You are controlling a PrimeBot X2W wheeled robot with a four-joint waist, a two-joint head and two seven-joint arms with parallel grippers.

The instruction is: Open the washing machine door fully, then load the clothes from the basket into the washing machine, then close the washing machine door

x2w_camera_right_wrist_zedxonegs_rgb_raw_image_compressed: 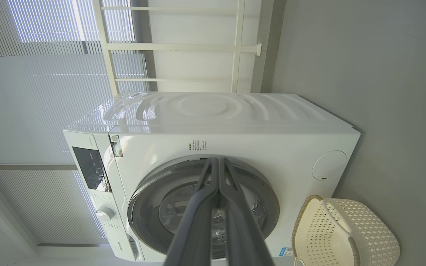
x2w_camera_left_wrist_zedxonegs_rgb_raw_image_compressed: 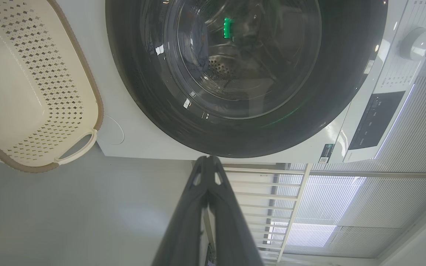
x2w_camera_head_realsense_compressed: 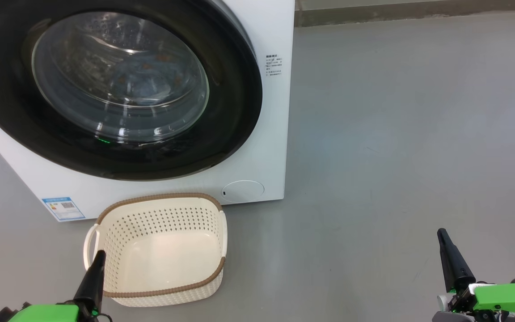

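Washing machine door [x2w_camera_head_realsense_compressed: 114,89] looks shut, up ahead of my left gripper [x2w_camera_head_realsense_compressed: 99,256], the nearer one; right gripper [x2w_camera_head_realsense_compressed: 441,233] stands well aside; both jaws closed on nothing.

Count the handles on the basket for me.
2. The left handle juts from the basket beside the left gripper tip; the right handle sits on the opposite side wall, lying closer against it.
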